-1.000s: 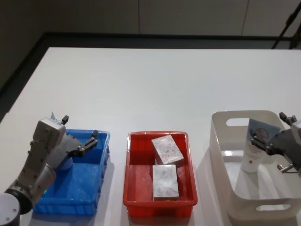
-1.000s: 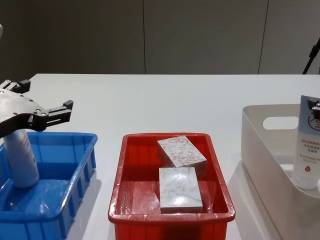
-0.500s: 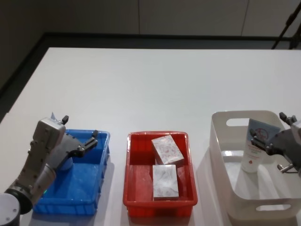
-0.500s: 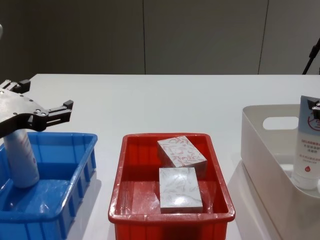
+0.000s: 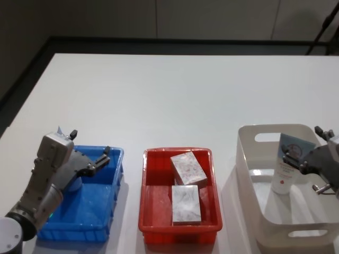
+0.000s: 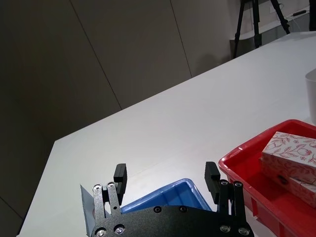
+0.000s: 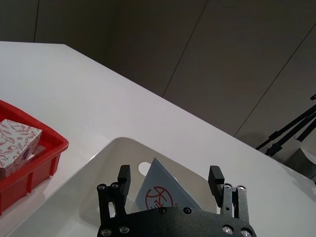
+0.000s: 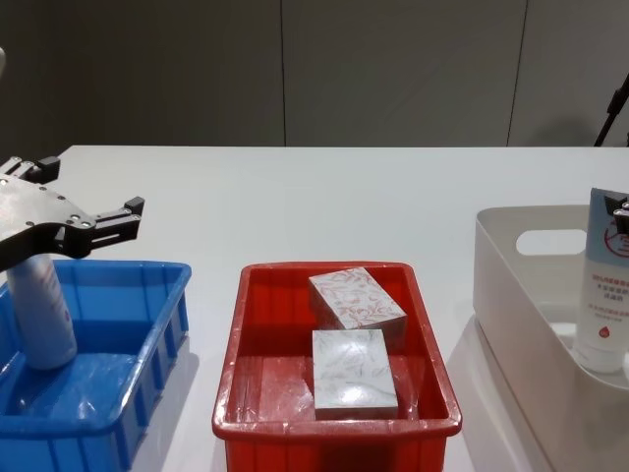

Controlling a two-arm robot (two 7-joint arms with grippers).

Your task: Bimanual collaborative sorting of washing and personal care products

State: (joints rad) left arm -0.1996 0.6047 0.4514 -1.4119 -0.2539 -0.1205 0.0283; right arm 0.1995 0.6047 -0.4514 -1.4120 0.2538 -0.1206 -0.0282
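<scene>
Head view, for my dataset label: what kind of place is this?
Probably a robot test lab: a bare white table holding a blue bin, a red bin and a white basket, dark panelled walls, a tripod.

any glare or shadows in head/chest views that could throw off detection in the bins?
Head view: bright glare patch on the white bin floor beside the pale-blue tube. Chest view: sheen on the blue bin floor and red bin floor; soft shadows right of both.

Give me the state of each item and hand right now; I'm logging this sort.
Pale-blue tube: upright in white basket, cap down.
Whitish bottle: upright in blue bin.
Two patterned boxes: lying flat in red bin.
Left hand: open, above the blue bin.
Right hand: open, by the tube.
</scene>
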